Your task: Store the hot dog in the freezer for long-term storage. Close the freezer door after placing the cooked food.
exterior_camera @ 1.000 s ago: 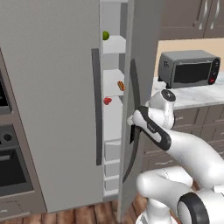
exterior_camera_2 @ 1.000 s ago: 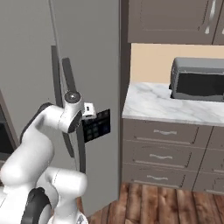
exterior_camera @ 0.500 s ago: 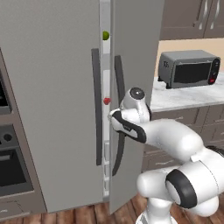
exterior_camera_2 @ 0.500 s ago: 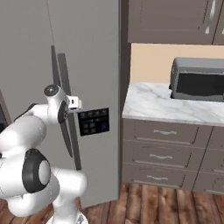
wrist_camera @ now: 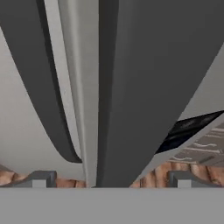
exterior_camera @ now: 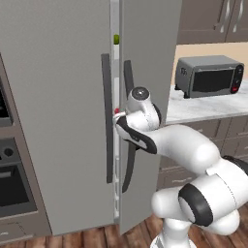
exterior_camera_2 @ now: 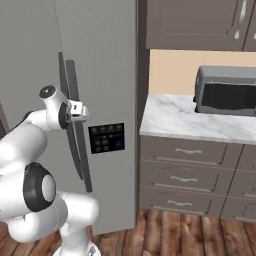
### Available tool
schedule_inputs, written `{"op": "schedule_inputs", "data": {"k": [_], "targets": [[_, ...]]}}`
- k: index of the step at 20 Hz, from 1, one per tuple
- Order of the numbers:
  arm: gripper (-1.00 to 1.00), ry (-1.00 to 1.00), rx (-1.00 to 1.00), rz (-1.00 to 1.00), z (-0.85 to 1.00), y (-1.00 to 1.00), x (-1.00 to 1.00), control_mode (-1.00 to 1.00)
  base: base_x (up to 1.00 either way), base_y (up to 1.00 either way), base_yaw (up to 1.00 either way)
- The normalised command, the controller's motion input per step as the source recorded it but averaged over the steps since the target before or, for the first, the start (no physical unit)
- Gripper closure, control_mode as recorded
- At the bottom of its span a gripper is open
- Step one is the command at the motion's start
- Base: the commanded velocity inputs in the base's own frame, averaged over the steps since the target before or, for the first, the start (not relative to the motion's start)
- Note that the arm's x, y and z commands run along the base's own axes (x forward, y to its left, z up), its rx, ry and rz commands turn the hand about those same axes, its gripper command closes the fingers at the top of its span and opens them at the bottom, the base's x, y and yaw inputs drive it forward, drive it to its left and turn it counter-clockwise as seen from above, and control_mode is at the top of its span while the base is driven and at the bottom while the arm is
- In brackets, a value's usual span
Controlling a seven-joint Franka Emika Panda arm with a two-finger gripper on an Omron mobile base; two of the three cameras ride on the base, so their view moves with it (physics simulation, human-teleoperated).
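Observation:
The freezer [exterior_camera: 58, 97] is a tall grey two-door unit. The freezer door [exterior_camera: 147, 72] [exterior_camera_2: 107, 65], with its small dark control panel [exterior_camera_2: 106, 138], stands almost shut, leaving a narrow slit. My gripper [wrist_camera: 109, 180] is open and pressed up against that door's long dark handle [exterior_camera: 129, 155] [exterior_camera_2: 76, 135], one fingertip [wrist_camera: 39, 178] on each side of it. The hand [exterior_camera: 121, 118] [exterior_camera_2: 77, 110] sits about halfway up the handle. The hot dog is hidden behind the door. A green spot [exterior_camera: 116, 38] and a red spot [exterior_camera: 116, 111] show in the slit.
A grey toaster oven [exterior_camera: 208, 75] [exterior_camera_2: 227, 90] stands on the marble counter [exterior_camera_2: 170, 122] right of the freezer, above grey drawers [exterior_camera_2: 185, 177]. A black built-in oven [exterior_camera: 9, 186] is at the far left. Wood floor [exterior_camera_2: 165, 235] lies below.
The freezer door has swung from partly open to almost shut, with my hand moving left along with its handle. The white inner shelves have dropped out of sight behind it.

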Motion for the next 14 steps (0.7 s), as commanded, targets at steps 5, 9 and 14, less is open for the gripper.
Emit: {"op": "schedule_inputs", "data": {"k": [5,9,14], "targets": [[-1.00,0.00,0.15,0.00,0.34,-0.26,-0.13,-1.00,0.00,0.00,0.00],[-1.00,0.00,0.19,0.00,0.00,-0.35,0.03,-1.00,0.00,0.00,0.00],[-1.00,-0.03,0.07,0.00,-0.15,-0.08,0.18,-1.00,0.00,0.00,0.00]]}}
